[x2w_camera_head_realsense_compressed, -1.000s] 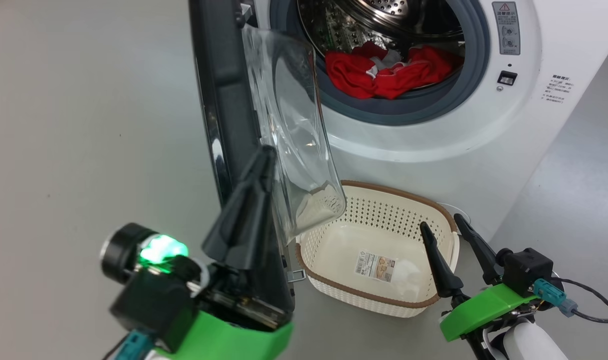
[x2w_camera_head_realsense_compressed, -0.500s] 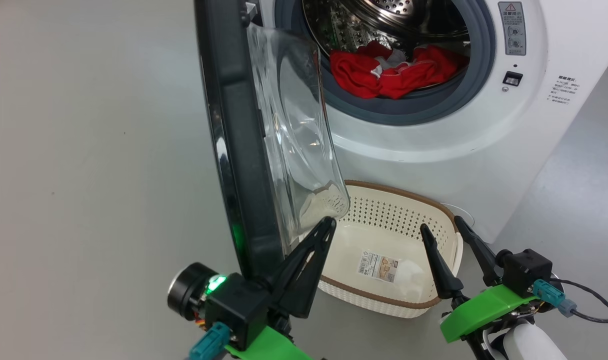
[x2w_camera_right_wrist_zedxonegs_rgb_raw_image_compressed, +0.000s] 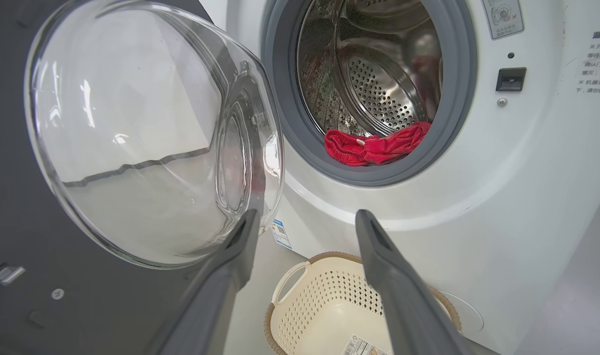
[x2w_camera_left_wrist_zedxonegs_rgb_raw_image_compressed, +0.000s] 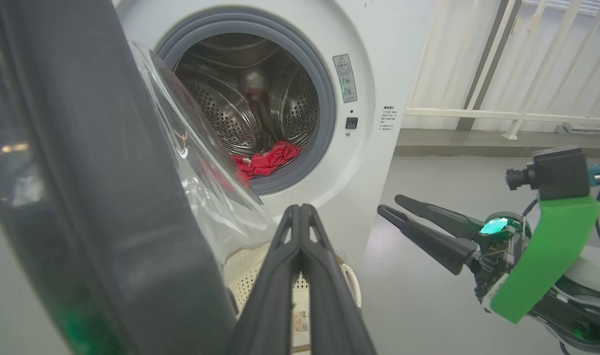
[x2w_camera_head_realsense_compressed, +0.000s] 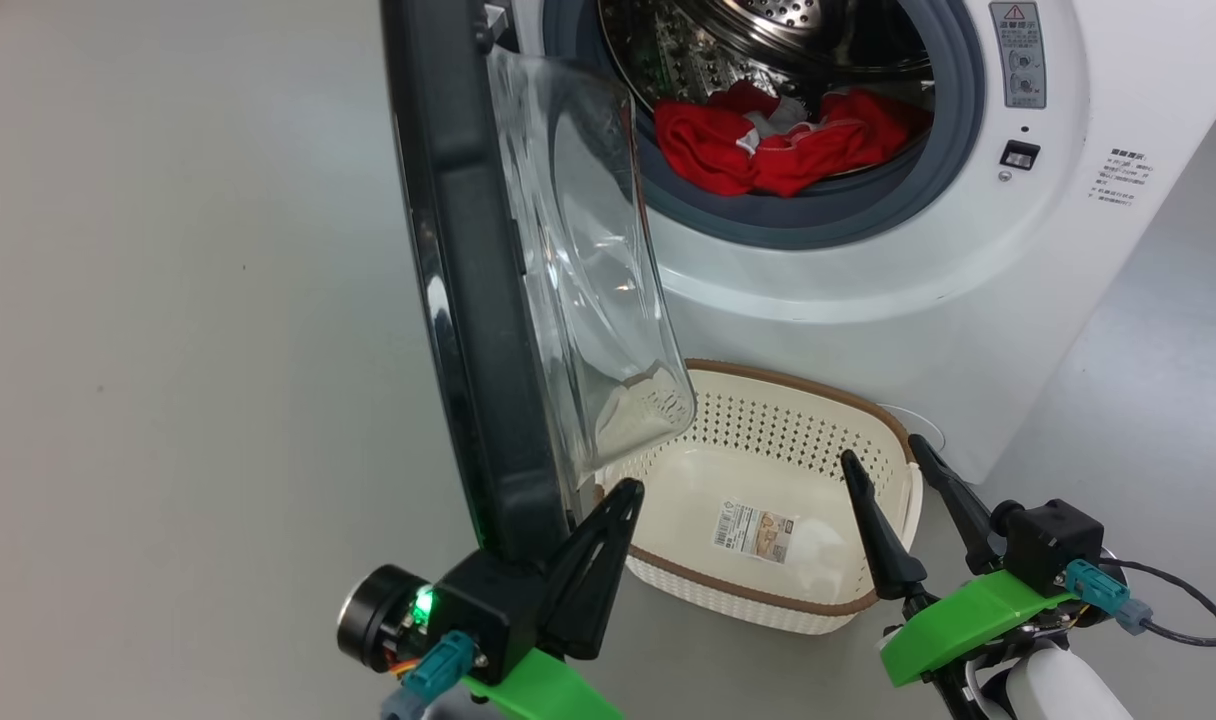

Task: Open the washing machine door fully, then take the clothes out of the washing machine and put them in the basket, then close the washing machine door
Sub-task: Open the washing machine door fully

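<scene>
door ajar, edge just left of left gripper, jaws pressed together; right gripper jaws spread, basket below them; clothes in drum, ahead of both. risk: door not fully open, may block reaching arm.

The door has a shiny black rim and a clear, smooth glass bowl. The washer is smooth and white, with a dull grey rubber ring and a shiny metal drum. The clothes are soft red cloth. The basket is cream plastic with a brown woven-look rim and a paper sticker. The fingers look dull and dark.
</scene>
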{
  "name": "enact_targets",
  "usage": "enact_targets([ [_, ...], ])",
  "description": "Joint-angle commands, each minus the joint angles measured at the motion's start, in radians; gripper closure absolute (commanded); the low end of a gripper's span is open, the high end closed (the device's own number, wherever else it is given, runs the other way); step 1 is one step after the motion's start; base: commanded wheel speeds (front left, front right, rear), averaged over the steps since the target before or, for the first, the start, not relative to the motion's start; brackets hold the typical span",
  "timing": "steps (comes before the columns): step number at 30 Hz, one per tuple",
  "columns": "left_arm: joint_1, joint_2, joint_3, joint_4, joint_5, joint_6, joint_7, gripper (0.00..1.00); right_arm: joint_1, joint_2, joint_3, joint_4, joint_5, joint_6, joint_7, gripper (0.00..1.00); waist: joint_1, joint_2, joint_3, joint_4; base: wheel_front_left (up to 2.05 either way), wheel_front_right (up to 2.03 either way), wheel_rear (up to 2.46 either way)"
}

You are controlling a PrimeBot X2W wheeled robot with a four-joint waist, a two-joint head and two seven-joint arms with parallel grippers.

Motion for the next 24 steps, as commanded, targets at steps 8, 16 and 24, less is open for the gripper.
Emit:
enact_targets([
  [8,-0.002,0.018,0.059,-0.02,0.002,0.045,0.004,1.0,-0.036,0.004,0.029,-0.025,0.0,0.003,-0.009,0.0,0.0,0.0,0.013,0.014,0.0,0.0,0.0],
  [16,0.019,0.032,0.089,-0.034,0.001,0.084,0.014,1.0,-0.036,0.004,0.026,-0.019,-0.007,0.003,-0.009,0.0,0.0,0.0,0.014,0.041,0.0,0.0,0.0],
  [24,0.041,0.051,0.111,-0.056,0.006,0.117,0.028,1.0,-0.034,0.004,0.028,-0.015,-0.01,0.003,-0.009,0.0,0.0,0.0,0.009,0.077,0.0,0.0,0.0],
])
